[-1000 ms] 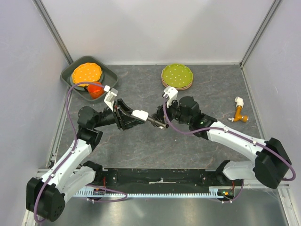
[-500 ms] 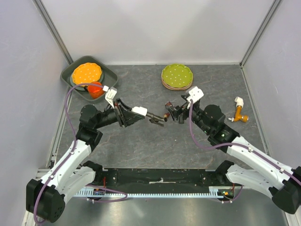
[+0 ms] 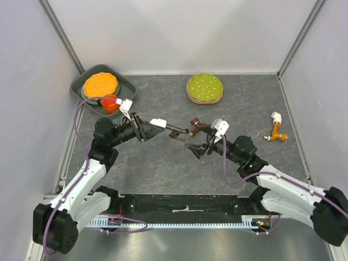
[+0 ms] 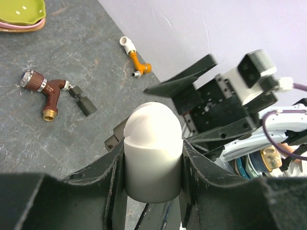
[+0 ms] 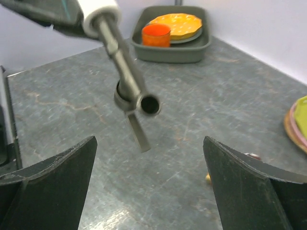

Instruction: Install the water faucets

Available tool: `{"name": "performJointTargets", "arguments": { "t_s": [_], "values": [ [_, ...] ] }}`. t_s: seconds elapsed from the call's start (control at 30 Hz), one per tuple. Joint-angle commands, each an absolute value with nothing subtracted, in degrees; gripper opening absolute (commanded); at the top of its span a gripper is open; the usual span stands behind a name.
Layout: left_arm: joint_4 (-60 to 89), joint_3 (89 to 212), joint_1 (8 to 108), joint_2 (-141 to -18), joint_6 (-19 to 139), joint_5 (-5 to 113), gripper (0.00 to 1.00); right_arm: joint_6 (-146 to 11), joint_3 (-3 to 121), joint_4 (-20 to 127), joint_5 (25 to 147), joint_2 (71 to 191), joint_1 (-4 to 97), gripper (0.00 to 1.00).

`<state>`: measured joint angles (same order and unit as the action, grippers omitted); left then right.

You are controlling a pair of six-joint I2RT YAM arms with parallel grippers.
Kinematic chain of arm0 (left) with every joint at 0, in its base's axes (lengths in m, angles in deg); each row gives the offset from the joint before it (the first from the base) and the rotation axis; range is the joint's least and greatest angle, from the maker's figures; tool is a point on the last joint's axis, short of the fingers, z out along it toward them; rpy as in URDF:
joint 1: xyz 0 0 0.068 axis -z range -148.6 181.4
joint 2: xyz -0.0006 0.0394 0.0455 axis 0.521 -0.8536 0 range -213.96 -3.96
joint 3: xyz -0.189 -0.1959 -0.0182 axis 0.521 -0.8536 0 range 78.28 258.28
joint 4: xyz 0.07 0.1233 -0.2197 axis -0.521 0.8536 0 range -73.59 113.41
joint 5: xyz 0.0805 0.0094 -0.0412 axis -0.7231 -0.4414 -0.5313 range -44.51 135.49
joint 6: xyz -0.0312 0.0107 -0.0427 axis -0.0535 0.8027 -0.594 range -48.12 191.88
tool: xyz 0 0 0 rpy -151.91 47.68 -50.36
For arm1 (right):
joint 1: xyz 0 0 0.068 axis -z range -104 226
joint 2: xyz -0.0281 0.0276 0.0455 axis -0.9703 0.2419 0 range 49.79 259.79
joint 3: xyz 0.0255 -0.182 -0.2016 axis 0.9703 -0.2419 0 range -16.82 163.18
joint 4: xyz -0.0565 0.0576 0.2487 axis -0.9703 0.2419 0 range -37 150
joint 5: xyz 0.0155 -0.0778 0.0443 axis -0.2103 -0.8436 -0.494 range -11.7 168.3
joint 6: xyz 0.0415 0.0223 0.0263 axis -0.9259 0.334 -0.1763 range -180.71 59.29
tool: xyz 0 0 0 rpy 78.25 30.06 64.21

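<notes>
Left tool (image 3: 155,124): clamped on the white end of the grey tap (image 3: 175,129), holding it in the air over the middle of the tabletop (image 3: 163,174).
Grey tap: its dark tube sticks out from the left tool toward the right tool, open tip first, with a thin lever hanging under it.
Right tool (image 3: 197,148): fingers spread wide, gripping nothing, just beside the tap's tip and apart from it.
Brown tap (image 3: 197,124): lies on the tabletop behind the two tools, a small dark piece at one end.
Orange tap (image 3: 277,129): white elbow on top, lies near the right wall, well apart from both tools.
Plates (image 3: 204,88): green dotted stack at the back.
Tray (image 3: 129,87): back left corner, holds an orange plate and a cup (image 3: 110,103).
</notes>
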<state>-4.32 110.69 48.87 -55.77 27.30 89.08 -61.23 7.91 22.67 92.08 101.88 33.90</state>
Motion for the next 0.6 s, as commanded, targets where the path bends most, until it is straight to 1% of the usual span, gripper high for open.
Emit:
{"name": "performJointTargets", "arguments": {
  "t_s": [0.0, 0.2, 0.4, 0.57],
  "values": [
    [-14.60, 110.28, 47.75, -54.76, 22.32, 90.75, 0.02, -67.83, 4.11, 5.20, 99.39, 106.55, 33.99, 0.98],
    [-23.12, 108.34, 46.87, -56.34, 16.86, 93.73, 0.02, -71.25, 3.74, -5.44, 103.43, 115.24, 33.99, 0.98],
    [-24.63, 108.17, 46.78, -56.34, 16.24, 94.79, 0.02, -73.19, 6.11, -11.68, 107.04, 122.81, 33.99, 0.98],
    [-24.11, 108.08, 46.78, -56.17, 16.86, 94.62, 0.02, -75.29, 7.96, -14.58, 110.46, 125.90, 33.90, 0.98]
  ]
}}
